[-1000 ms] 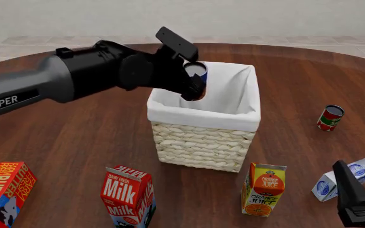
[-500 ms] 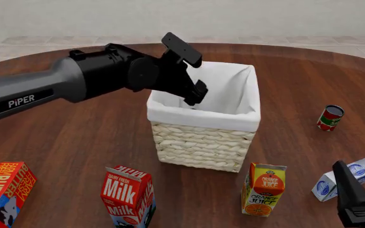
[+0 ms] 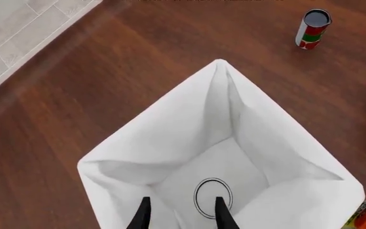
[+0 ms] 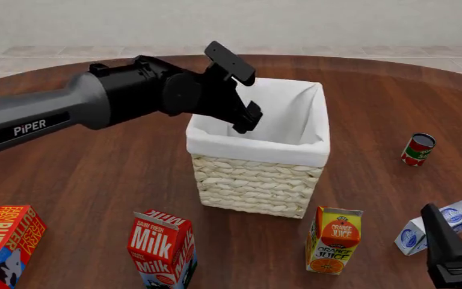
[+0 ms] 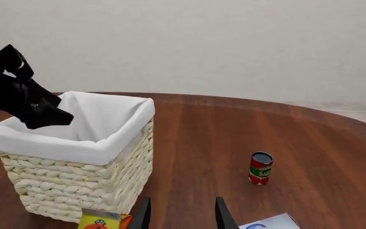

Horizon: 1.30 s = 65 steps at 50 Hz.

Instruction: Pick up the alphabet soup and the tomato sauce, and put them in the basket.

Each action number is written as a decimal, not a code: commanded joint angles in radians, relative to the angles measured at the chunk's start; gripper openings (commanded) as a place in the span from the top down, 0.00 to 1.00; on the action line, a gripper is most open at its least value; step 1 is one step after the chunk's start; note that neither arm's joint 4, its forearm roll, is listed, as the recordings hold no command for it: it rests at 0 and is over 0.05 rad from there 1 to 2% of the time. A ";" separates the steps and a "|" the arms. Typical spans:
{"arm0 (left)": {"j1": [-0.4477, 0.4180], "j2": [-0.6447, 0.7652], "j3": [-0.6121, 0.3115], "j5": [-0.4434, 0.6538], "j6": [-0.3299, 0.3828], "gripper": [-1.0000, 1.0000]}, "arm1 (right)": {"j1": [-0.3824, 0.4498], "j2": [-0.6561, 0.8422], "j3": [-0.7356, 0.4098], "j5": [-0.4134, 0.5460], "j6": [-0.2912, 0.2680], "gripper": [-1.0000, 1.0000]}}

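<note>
Your left gripper over cream wicker basket rim, fingers spread, empty; grey-topped can lies inside. Right gripper spread, empty; red tomato can stands clear.

The soup stands upright on the basket floor, grey top showing. The red sauce stands upright on the table, well right of the basket.

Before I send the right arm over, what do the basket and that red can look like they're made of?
Basket: looks like cream woven wicker, by its braided rows, with a smooth white cloth liner folded over the rim. Tomato sauce can: probably metal under a glossy red label, too small to confirm.
</note>
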 commanded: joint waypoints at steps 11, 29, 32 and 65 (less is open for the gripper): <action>0.005 -0.033 -0.042 0.027 0.000 0.00 | 0.003 0.001 0.000 0.000 -0.003 0.00; -0.021 -0.114 -0.017 0.012 -0.043 0.00 | 0.005 -0.002 0.000 0.000 -0.005 0.00; -0.024 -0.122 -0.012 0.009 -0.047 0.00 | 0.004 -0.002 0.000 0.000 -0.006 0.00; -0.055 -0.274 0.041 -0.073 -0.161 0.00 | 0.006 0.032 -0.006 -0.035 -0.013 0.00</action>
